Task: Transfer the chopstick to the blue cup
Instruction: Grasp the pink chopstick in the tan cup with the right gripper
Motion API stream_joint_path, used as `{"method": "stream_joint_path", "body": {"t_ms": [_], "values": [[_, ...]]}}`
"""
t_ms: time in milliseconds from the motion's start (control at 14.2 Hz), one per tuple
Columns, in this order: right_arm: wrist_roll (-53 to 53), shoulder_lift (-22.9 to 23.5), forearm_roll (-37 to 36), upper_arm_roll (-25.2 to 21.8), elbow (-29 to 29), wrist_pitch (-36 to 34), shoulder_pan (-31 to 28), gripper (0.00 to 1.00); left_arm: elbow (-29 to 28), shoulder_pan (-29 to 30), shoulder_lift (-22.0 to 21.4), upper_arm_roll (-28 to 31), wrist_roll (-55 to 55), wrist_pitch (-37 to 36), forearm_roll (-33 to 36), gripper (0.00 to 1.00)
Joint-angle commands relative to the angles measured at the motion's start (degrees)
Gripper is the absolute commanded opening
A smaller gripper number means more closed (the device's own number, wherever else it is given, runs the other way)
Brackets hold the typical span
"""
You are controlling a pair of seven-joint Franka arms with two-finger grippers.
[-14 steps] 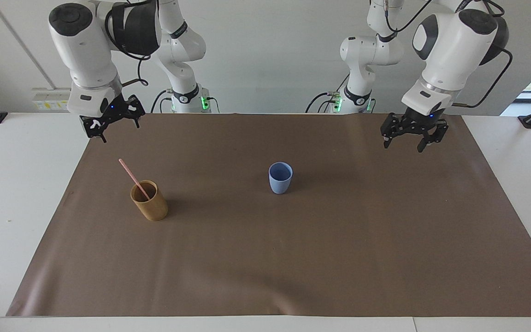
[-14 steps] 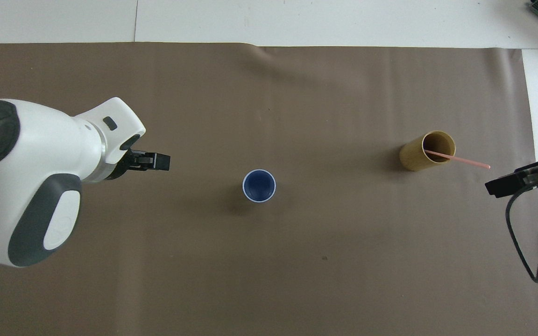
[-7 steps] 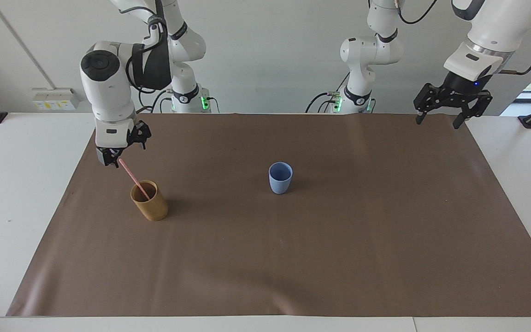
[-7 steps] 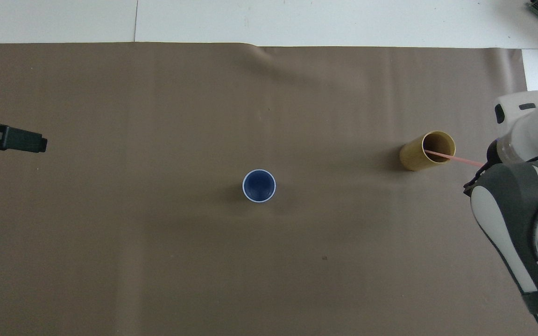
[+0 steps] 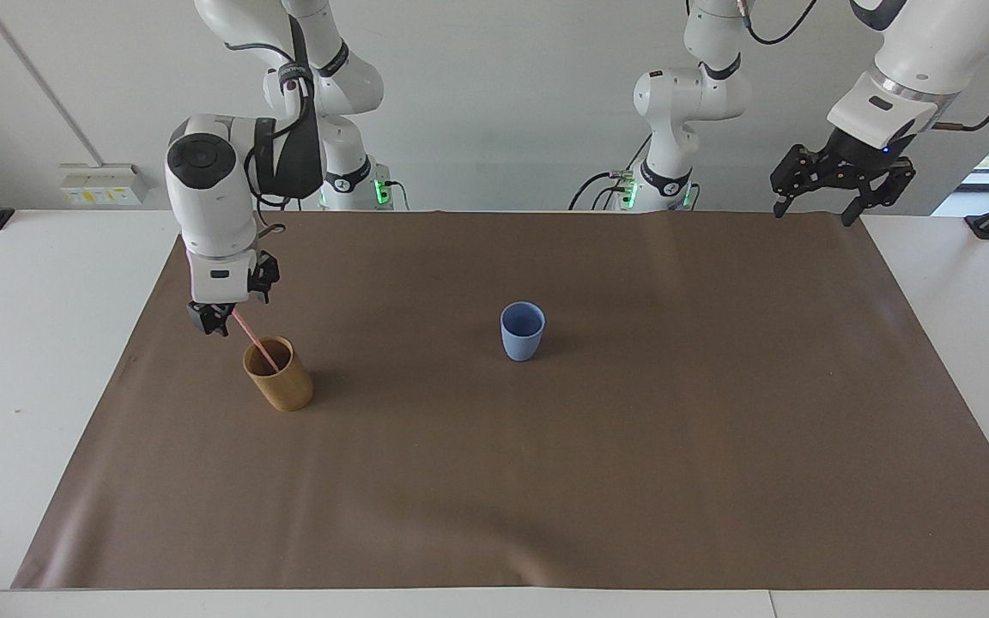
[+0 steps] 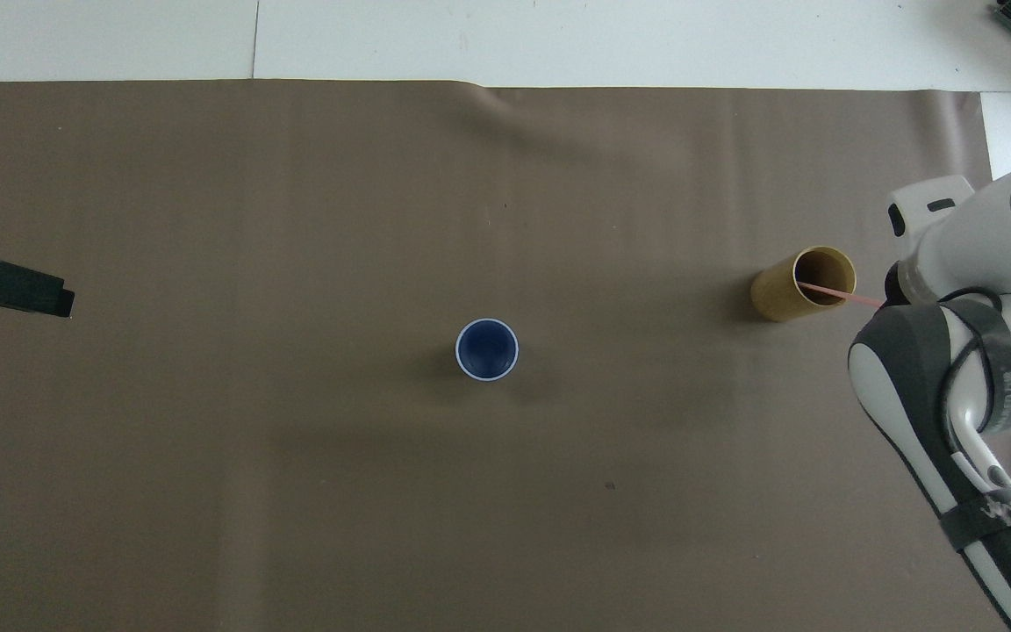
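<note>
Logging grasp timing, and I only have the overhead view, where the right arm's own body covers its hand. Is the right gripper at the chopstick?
Observer: Yes. In the facing view the right gripper is at the chopstick's upper end, above and beside the tan cup. I cannot tell whether it grips.
Operator: My view shows only a black tip of the left gripper. What is it doing?
Observer: The left gripper waits high over the left arm's end of the table, open and holding nothing, well away from the blue cup.
</note>
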Motion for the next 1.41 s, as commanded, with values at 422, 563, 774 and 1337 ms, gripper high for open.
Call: {"method": "stream_joint_path", "body": {"t_ms": [422, 563, 774, 1337], "values": [[-1.3, -1.5, -1.3, 0.3, 0.2, -3.9, -0.5, 0.38, -0.1, 0.6, -0.8, -0.5, 0.3, -0.7, 0.6, 1.00], [-1.3, -1.5, -1.6, 0.3, 0.5, -3.9, -0.5, 0.32, -0.1, 0.6, -0.7, -0.4, 0.3, -0.6, 0.6, 1.00], [-1.1, -1.3, -1.6, 0.3, 0.7, -3.9, -0.5, 0.20, -0.1, 0.7, -0.7, -0.4, 0.4, -0.6, 0.6, 1.00], [-0.8, -1.3, -1.3, 0.5, 6.4, -11.0, -0.3, 0.00, -0.1, 0.7, -0.8, -0.4, 0.4, -0.7, 0.6, 1.00]]}}
